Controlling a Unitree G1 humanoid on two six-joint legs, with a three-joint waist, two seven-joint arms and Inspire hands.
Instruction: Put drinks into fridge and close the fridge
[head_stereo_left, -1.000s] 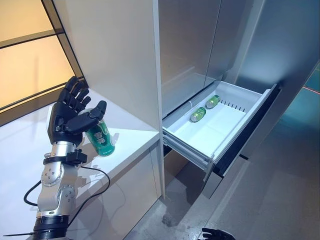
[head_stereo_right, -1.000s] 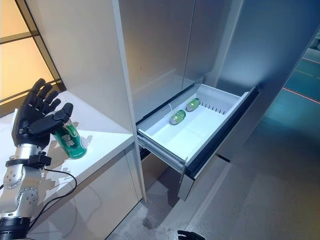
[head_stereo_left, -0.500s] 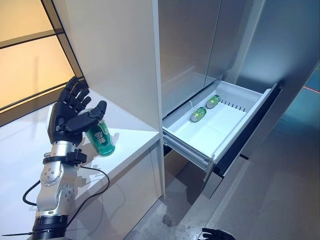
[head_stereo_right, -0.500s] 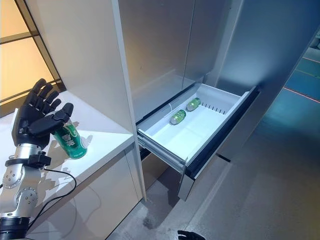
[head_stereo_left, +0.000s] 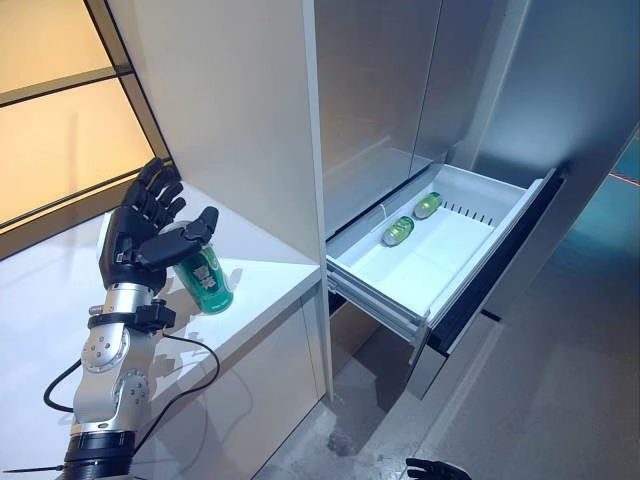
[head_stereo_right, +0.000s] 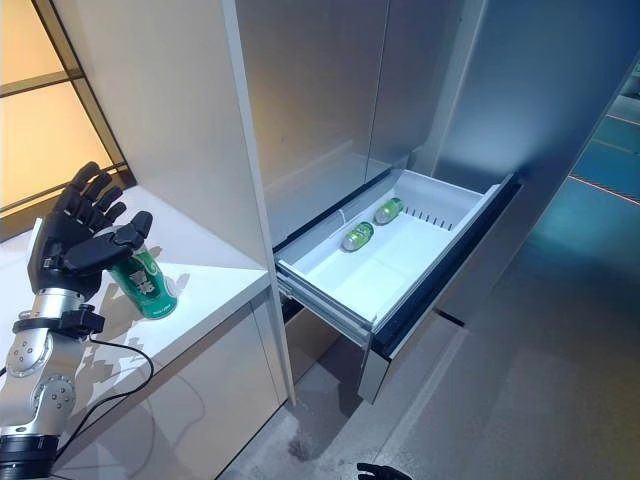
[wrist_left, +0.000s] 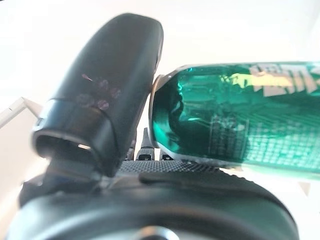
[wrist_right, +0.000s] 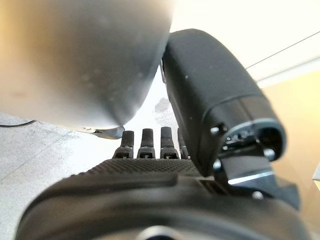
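Left hand (head_stereo_left: 140, 240), fingers spread, thumb over the can (head_stereo_left: 205, 282) on the tabletop (head_stereo_left: 260, 275); closing off-centre could topple it toward 3 o'clock.

You see a white counter (head_stereo_left: 262, 285) beside a tall white cabinet panel (head_stereo_left: 235, 110), amber window panes (head_stereo_left: 55, 140) behind, grey speckled floor (head_stereo_left: 540, 400) below.

Left hand (head_stereo_right: 75, 245) is spread open, thumb touching an upright green can (head_stereo_right: 150, 285) on the white counter (head_stereo_right: 205, 290). Open fridge drawer (head_stereo_right: 375, 265) holds two green cans (head_stereo_right: 355, 236), lying down.
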